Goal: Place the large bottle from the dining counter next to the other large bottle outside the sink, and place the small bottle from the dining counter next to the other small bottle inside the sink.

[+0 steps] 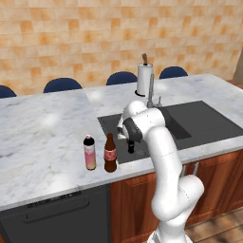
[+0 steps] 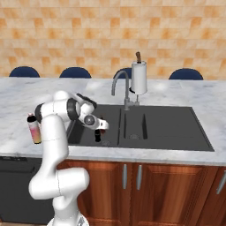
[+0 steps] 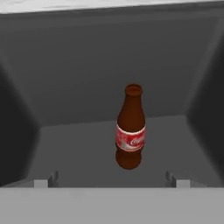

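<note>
Glossy brown round-bodied bottle (image 3: 130,131), upright

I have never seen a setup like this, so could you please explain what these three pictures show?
This is a rendered kitchen with a white robot arm on a driving base. Two pictures come from cameras on the base, behind the arm to its left and right. The third comes from a camera on the hand, looking along the gripper.

On the marble counter, beside the dark sink, stand a pink bottle and a brown bottle, close together. The arm reaches down into the sink. There the hand camera sees a small red-labelled bottle standing upright. The gripper holds nothing: its tips are apart with nothing between them.
</note>
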### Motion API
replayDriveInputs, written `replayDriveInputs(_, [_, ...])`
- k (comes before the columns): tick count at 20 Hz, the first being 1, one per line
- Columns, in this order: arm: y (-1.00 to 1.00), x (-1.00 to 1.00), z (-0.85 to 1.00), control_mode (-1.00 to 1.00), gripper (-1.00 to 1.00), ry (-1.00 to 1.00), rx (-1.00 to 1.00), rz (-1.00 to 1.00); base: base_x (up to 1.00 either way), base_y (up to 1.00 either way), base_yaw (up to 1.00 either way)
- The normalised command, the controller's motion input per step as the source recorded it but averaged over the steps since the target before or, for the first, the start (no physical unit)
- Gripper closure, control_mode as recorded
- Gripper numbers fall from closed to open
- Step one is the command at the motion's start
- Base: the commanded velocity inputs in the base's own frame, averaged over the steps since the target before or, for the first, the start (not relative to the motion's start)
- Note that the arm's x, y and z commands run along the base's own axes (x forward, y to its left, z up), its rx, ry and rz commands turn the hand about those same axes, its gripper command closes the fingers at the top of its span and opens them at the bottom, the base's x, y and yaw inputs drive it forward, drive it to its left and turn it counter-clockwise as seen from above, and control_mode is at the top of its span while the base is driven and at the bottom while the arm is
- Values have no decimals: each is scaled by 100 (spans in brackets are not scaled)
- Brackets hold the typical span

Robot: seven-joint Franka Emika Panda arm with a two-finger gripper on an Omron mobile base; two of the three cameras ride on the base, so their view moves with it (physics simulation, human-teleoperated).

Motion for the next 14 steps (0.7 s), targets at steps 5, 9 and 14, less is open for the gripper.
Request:
replayDriveInputs(5, [0, 0, 51, -100, -100, -10, 1, 0, 0, 0, 0])
replayDriveInputs(9, [0, 0, 44, -100, -100, -6, 4, 0, 0, 0, 0])
replayDriveInputs(14, [0, -7, 51, -100, -100, -4, 6, 0, 0, 0, 0])
